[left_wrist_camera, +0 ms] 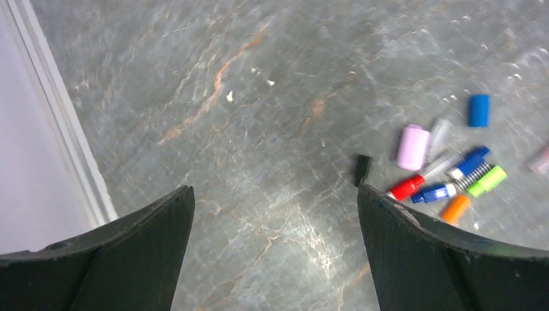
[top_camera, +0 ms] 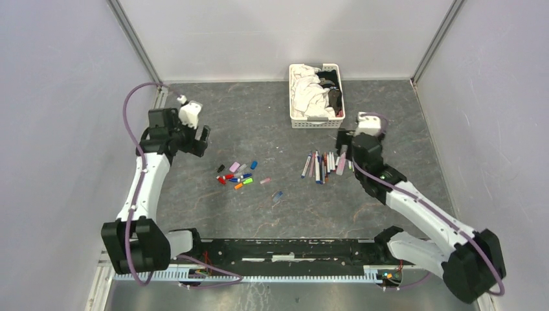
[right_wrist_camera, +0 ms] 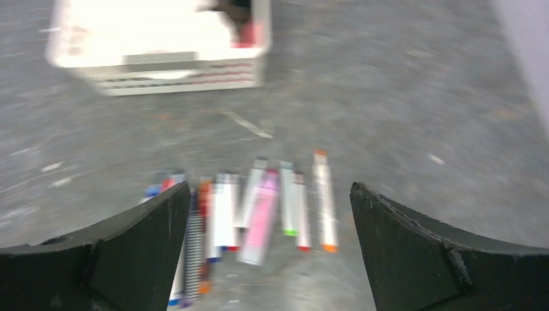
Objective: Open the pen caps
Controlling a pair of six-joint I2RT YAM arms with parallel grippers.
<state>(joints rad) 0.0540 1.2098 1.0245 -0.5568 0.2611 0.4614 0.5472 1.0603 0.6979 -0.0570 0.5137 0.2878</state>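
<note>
The pen caps (top_camera: 238, 175) lie loose in a small scatter on the dark stone-patterned table (top_camera: 259, 116), a little left of its middle and well apart from every edge. The left wrist view shows them best: a lilac cap (left_wrist_camera: 413, 147), a blue cap (left_wrist_camera: 479, 110) farther out, a green cap (left_wrist_camera: 487, 181), an orange cap (left_wrist_camera: 456, 208), a red cap (left_wrist_camera: 406, 188) and a small black cap (left_wrist_camera: 362, 169) just off the tip of one finger. Two strays sit apart from the cluster toward the near edge, a pale pink one (top_camera: 265, 181) and a blue one (top_camera: 278, 194). The pens (top_camera: 325, 165) lie side by side in a rough row right of the middle, most with white barrels and coloured ends, with one pink pen (right_wrist_camera: 261, 217) among them. The right wrist view of them is blurred. A white slatted basket (top_camera: 316, 122) holding white and dark cloths stands against the far edge, beyond the pens. The left gripper (left_wrist_camera: 275, 194) hovers toward the left edge, beside the caps, with its fingers spread wide and nothing between them. The right gripper (right_wrist_camera: 270, 188) hangs just right of the pens, between them and the basket, its fingers likewise wide apart and holding nothing
</note>
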